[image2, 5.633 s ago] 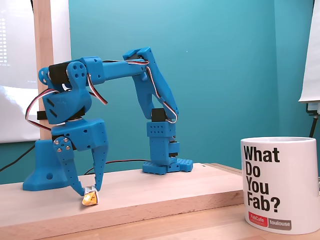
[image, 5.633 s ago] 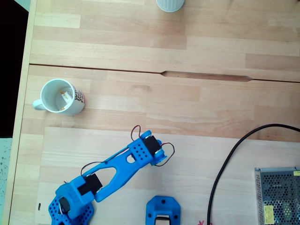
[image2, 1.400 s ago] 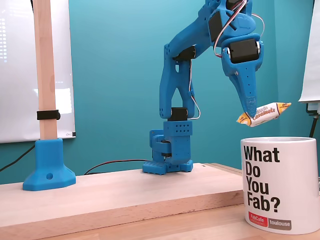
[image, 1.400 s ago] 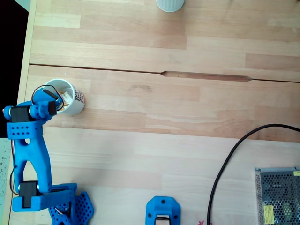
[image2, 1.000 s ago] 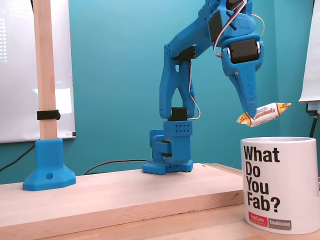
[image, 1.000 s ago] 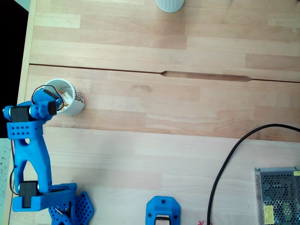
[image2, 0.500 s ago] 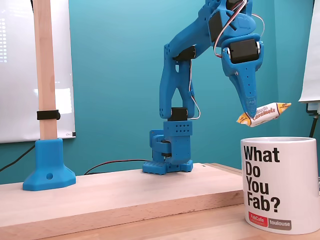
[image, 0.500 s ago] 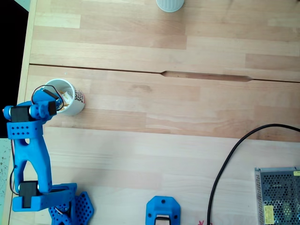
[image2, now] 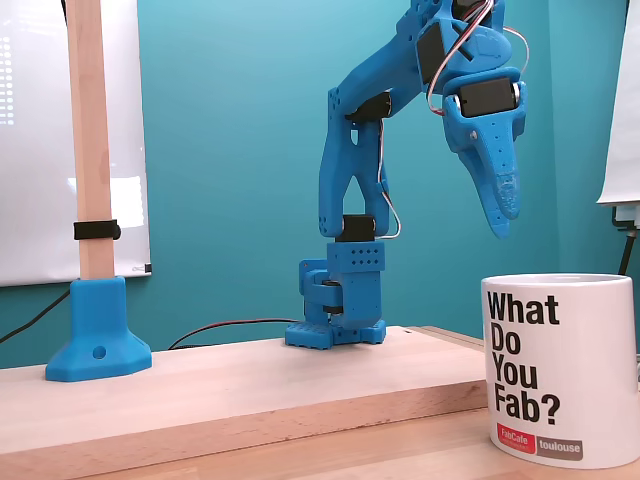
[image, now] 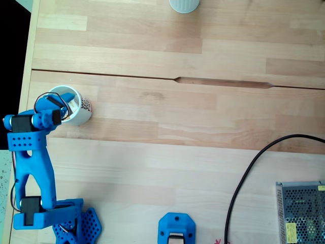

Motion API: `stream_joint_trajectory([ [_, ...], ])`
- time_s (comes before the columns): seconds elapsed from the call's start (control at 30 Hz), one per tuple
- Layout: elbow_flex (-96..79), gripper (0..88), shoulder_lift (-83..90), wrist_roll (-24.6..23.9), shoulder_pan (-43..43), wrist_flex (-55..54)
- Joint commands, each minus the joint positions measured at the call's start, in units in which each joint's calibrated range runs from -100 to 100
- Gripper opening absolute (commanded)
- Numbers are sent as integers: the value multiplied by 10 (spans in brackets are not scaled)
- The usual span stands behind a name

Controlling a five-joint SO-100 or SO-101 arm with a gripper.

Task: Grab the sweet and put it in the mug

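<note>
Gone from the fingertips since half a second ago: the small white wrapped sweet with yellow-orange twisted ends, which hung there above the rim. The pale interior of the small white ceramic mug (image: 76, 105), seen from above, now shows a wrapped sweet, though the wrist partly covers the view.

From the low side view, the blue two-finger gripper (image2: 503, 215) points down, empty, above and just left of the white ceramic mug with black "What Do You Fab?" lettering (image2: 558, 365); nothing between the fingers. Whether its jaws stand apart cannot be told from this angle.

In the top-down view, the blue arm (image: 31, 157) reaches from its base up to the mug, with the wrist overlapping the mug's left rim. Light wooden tabletop (image: 183, 117) under the mug. Pale ribbed cup (image: 184, 4) far up and right of the mug, at the frame edge. Black cable (image: 244, 178) and metal mesh box (image: 301, 211) well to the mug's lower right.
</note>
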State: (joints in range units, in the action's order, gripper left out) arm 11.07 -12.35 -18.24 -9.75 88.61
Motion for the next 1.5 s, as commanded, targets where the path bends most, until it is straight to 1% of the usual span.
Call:
stream_joint_trajectory([
  [0.0, 33, 290, 23, 2, 2, -5],
  [0.57, 59, 290, 76, 2, -6, 3],
  [0.97, 135, 290, 132, -1, -7, -2],
  [1.3, 264, 290, 187, 2, -6, -3],
  [1.47, 295, 290, 216, 2, -6, -2],
])
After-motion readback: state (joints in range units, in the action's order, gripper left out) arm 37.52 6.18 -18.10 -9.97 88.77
